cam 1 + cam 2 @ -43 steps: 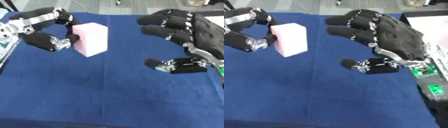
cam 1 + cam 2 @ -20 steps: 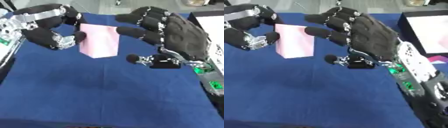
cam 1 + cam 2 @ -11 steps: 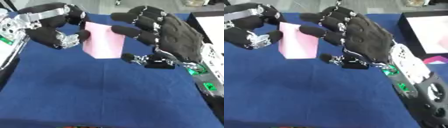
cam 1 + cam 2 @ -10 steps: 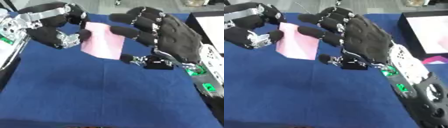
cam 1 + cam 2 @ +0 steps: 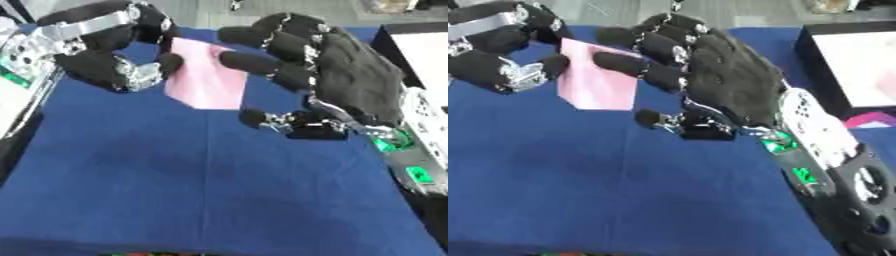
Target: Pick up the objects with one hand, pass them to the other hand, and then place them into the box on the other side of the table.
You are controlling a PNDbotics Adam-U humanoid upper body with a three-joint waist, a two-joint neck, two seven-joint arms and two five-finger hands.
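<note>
Over the blue table (image 5: 201, 190), the right hand (image 5: 350, 85) is spread wide, its fingers (image 5: 249, 62) laid against the right face of the pink block (image 5: 206, 77) and its thumb reaching out just beneath it. The left hand (image 5: 105, 55) is curled round the block's left side, pinching it between thumb and fingers. The block is a plain pale-pink box, tilted, raised off the table between both hands, and a dark box (image 5: 850, 60) with a white inside sits at the table's right edge.

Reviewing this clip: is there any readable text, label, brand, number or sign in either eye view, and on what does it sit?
None can be read.
The pink block, held in the left hand, has plain faces.
The right hand, the blue tablecloth and the box show no lettering.
</note>
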